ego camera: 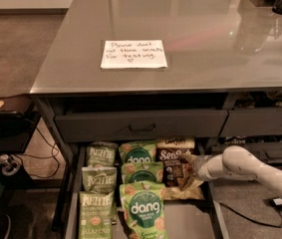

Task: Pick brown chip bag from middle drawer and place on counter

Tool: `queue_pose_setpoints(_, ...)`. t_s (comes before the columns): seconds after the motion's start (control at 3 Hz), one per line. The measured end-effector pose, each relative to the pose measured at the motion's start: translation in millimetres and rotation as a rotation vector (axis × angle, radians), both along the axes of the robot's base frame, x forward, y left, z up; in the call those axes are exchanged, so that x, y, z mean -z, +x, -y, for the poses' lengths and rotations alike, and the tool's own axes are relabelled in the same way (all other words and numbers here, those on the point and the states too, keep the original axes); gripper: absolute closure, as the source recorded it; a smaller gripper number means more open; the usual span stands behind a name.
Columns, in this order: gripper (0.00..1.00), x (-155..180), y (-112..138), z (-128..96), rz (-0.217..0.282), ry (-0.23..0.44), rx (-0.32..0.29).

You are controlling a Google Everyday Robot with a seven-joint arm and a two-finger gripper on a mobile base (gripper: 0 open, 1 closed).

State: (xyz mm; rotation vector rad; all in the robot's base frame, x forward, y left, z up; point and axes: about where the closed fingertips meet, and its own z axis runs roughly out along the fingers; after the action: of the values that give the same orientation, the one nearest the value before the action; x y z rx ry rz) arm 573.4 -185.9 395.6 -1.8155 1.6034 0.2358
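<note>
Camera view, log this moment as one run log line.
gripper: at brown chip bag, on its right side | brown chip bag: lying in middle drawer | counter: bag not yet placed

A white handwritten paper note (133, 54) on the glossy grey counter (215, 68) reads roughly "Please don't eat these snacks, for testing", with a small heart below. In the dark grey metal middle drawer (190, 224), the three green bags on the left (99, 179) say "Kettle", the nearest also "JALAPEÑO". The three green bags in the middle (142, 209) say "dang". The brown chip bag (172, 157) shows white "Sea S", the rest hidden by the white gripper (189, 169) at its right edge.
</note>
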Motion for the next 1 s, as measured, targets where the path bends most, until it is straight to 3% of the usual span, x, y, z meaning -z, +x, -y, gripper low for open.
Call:
queue_pose_setpoints(0.67, 0.89, -21.8, -14.2, -9.7, 0.004, -0.044, -0.001)
queue_pose_setpoints(1.0, 1.00, -32.4, -24.0, -7.2, -0.001, -0.070, 0.017)
